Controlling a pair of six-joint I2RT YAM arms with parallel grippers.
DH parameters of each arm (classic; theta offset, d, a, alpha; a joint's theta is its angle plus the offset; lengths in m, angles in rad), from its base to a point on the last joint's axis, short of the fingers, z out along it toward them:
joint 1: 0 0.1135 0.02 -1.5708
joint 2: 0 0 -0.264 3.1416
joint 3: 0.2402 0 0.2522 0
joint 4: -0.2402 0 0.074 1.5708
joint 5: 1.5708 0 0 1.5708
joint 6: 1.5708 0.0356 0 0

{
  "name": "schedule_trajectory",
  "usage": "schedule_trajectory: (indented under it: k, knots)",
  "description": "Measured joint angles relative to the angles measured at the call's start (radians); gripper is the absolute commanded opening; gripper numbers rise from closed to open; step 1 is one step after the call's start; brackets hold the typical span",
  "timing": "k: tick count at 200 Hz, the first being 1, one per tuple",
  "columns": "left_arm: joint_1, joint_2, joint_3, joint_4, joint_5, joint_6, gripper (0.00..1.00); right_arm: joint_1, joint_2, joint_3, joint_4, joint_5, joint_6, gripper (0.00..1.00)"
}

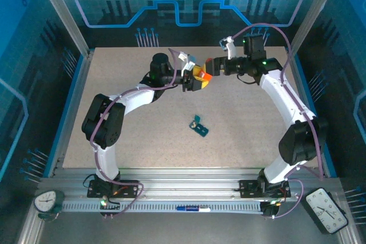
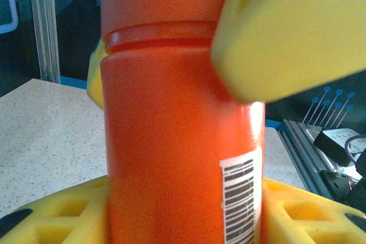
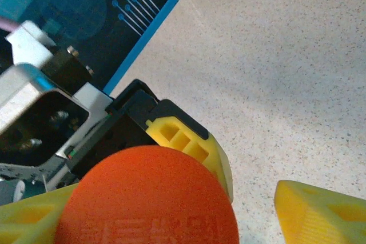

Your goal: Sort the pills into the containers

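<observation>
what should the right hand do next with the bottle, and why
Probably close the right hand on the cap. The left hand grips the orange bottle, the right hand's fingers flank the cap with a gap showing, and the pill box lies on the table.

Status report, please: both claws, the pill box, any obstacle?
Left claw shut on orange bottle, aloft. Right claw open around its cap. Pill box on table, untouched.

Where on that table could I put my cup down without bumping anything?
Bare table lies between the teal pill box and the near rail, and along the back edge. It is crowded mid-table, where the left gripper and right gripper meet at the orange bottle.
</observation>
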Motion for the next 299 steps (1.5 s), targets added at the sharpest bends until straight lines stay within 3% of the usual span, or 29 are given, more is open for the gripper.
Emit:
schedule_trajectory:
  k: [41, 60, 69, 101, 106, 109, 152, 225, 299]
  knots:
    - [0.000, 0.005, 0.000, -0.020, 0.000, -0.016, 0.00, 0.008, 0.000, 0.001, -0.012, 0.000, -0.022, 0.40]
    - [0.000, 0.005, 0.000, -0.022, 0.000, -0.022, 0.00, 0.008, 0.000, 0.000, -0.010, 0.000, -0.026, 0.35]
    - [0.000, 0.005, 0.001, -0.023, 0.000, -0.023, 0.06, 0.008, 0.000, -0.002, -0.006, 0.000, -0.026, 0.34]
    - [0.000, 0.006, 0.001, -0.035, -0.004, -0.019, 0.63, 0.007, -0.011, -0.048, 0.054, 0.002, -0.004, 0.30]
    - [0.000, 0.006, 0.001, -0.038, -0.006, -0.013, 0.93, 0.006, -0.014, -0.056, 0.063, 0.004, 0.001, 0.29]
    - [0.000, 0.006, 0.000, -0.038, -0.010, -0.014, 0.98, 0.006, -0.016, -0.063, 0.072, 0.005, 0.004, 0.29]
    - [0.002, -0.003, -0.053, 0.008, -0.070, -0.005, 0.99, -0.032, -0.034, -0.183, 0.136, 0.111, 0.054, 0.29]
    - [0.014, -0.106, -0.189, 0.002, -0.243, 0.034, 0.99, -0.052, -0.075, -0.457, 0.288, 0.404, 0.057, 0.30]
    - [0.014, -0.174, -0.228, -0.037, -0.399, 0.062, 0.99, 0.059, -0.075, -0.602, 0.422, 0.689, 0.043, 0.32]
